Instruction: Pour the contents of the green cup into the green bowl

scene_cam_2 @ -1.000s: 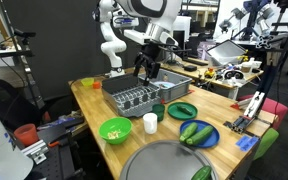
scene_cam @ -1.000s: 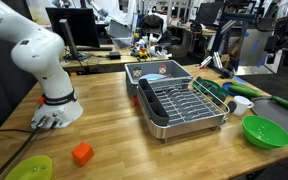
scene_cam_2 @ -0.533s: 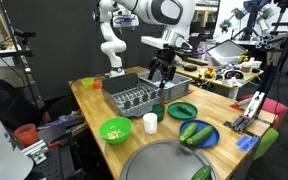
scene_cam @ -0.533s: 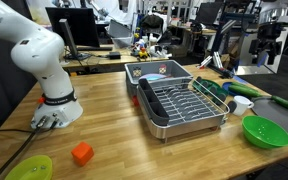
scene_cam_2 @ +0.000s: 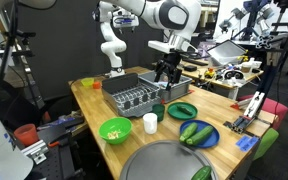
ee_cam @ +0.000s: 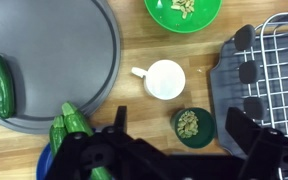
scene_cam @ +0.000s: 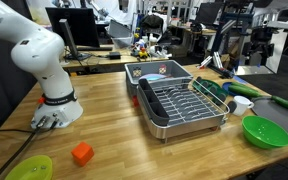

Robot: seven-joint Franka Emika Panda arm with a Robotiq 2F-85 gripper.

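- Green cup (ee_cam: 192, 125): small, dark green, upright on the wood table (ee_cam: 199, 55), with loose tan bits inside. In wrist view it's low-centre, not held.
- Gripper (ee_cam: 174, 160): jaws spread wide, nothing between them. The cup lies betw. the two fingers' line, nearer the right-hand one. An exterior view shows the gripper (scene_cam_2: 167, 78) well above the table, so my guess is approach, not grasp yet.
- White cup (ee_cam: 164, 80): just beside the green cup, up-left in wrist view, handle pointing left. Looks empty.
- Green bowl (ee_cam: 206, 20): at the top edge of wrist view, beyond the white cup, already has some pale bits in it. In an exterior view it's near the front table edge (scene_cam_2: 115, 139).
- Dish rack (ee_cam: 259, 60): close on the cup's right. Grey round tray (ee_cam: 54, 60) is far left, well apart.
- Risks, as I judge them:
  - The gap is tight, w/ white cup on one side and rack on the other. A wide-open finger coming down could clip either or nudge the green cup over, so contents spill on the table.
  - An off-centre grip on a small light cup means it may twist or slip when lifted.
  - The path to the bowl passes over or near the white cup, so tilting early drops bits into the wrong vessel.
  - The bowl is shallow, so a fast or high pour could bounce bits out.
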